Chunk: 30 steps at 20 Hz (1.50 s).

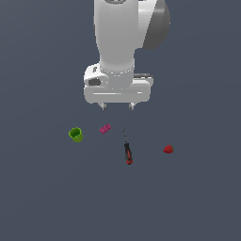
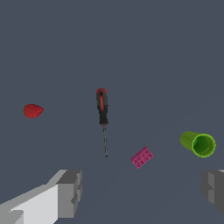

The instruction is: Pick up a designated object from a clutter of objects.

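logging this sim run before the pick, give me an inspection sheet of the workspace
surface: plain dark grey floor, flat, unmarked
job's thing: red-and-black screwdriver lying flat, untouched, apart from the rest
clutter: green cup standing upright; magenta flat brick between cup and screwdriver shaft; red strawberry on the exterior view's right; none touching
gripper: gripper open, empty, above the objects, holding nothing
cables: nothing seen
surroundings: nothing seen beyond the white arm

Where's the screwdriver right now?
In the exterior view the screwdriver lies flat on the floor, between the brick on that view's left and the strawberry on its right.
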Available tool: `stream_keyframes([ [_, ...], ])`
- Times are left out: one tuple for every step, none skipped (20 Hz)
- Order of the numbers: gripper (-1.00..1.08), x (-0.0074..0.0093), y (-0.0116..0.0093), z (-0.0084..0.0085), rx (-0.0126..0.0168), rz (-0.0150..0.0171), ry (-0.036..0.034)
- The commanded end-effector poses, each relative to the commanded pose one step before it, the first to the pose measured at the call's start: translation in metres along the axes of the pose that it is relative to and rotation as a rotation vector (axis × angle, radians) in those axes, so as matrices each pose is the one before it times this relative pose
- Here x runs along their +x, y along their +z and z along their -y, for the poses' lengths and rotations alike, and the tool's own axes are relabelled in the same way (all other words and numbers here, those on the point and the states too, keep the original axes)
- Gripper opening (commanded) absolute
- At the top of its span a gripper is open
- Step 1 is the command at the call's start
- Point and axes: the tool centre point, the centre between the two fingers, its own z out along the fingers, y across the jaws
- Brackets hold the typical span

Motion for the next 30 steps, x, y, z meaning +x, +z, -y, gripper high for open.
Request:
stream_keyframes([
  [1.0, 0.0, 0.0, -0.00001, 0.0, 0.0, 0.0],
  [1.0, -0.00002, 0.00005, 0.00002, -0.00061, 0.00021, -0.00024],
  [1.0, -0.00008, 0.00015, -0.00004, -0.00162, 0.0006, -0.0006],
  [1.0, -0.00013, 0.00023, -0.00006, -0.00266, 0.00099, -0.00099],
  [1.0, -0.00018, 0.0003, -0.00006, -0.00377, 0.00139, -0.00139],
  [1.0, -0.00025, 0.00031, -0.0001, -0.00479, 0.00176, -0.00173],
  [1.0, -0.00033, 0.00025, -0.00014, -0.00565, 0.00206, -0.00198],
  [1.0, -0.00033, 0.00008, -0.00015, -0.00499, 0.00182, -0.00167],
  [1.0, -0.0003, -0.0001, -0.00014, -0.00389, 0.00143, -0.00121],
  [1.0, -0.00028, -0.00026, -0.00018, -0.00266, 0.001, -0.00073],
  [1.0, -0.00021, -0.00032, -0.00009, -0.00167, 0.00065, -0.00036],
  [1.0, -0.00021, -0.00041, -0.00023, 0.0, 0.0, 0.0],
  [1.0, 0.00008, 0.0, 0.00028, 0.0, 0.0, 0.0],
  [1.0, 0.0002, 0.00043, 0.0, 0.00088, -0.00032, 0.00027],
  [1.0, 0.00037, 0.00098, 0.0002, 0.00055, -0.00033, -0.00026],
  [1.0, 0.00053, 0.00155, 0.00026, 0.00026, -0.0003, -0.00057],
  [1.0, 0.00066, 0.00206, 0.00046, 0.00014, -0.00041, -0.00111],
  [1.0, 0.00083, 0.00261, 0.00054, 0.00005, -0.00043, -0.00131],
  [1.0, 0.00097, 0.00311, 0.00068, 0.00014, -0.00056, -0.00159],
  [1.0, 0.00111, 0.00362, 0.00073, 0.00029, -0.00065, -0.00168],
  [1.0, 0.00122, 0.00412, 0.00084, 0.00043, -0.00077, -0.00187],
  [1.0, 0.00131, 0.0046, 0.00097, 0.00054, -0.00091, -0.00215],
  [1.0, 0.00139, 0.00508, 0.00105, 0.00059, -0.00098, -0.00232],
  [1.0, 0.00144, 0.00558, 0.0012, 0.00064, -0.00109, -0.00264],
  [1.0, 0.0015, 0.00611, 0.00123, 0.00066, -0.00112, -0.00272],
  [1.0, 0.00151, 0.00661, 0.00136, 0.00077, -0.00124, -0.00297],
  [1.0, 0.00151, 0.00714, 0.00145, 0.00087, -0.00133, -0.00314],
  [1.0, 0.00148, 0.00765, 0.00157, 0.00098, -0.00144, -0.00336],
  [1.0, 0.00143, 0.00818, 0.00165, 0.00106, -0.00152, -0.00351],
  [1.0, 0.00134, 0.0087, 0.00176, 0.00117, -0.00162, -0.00369],
])
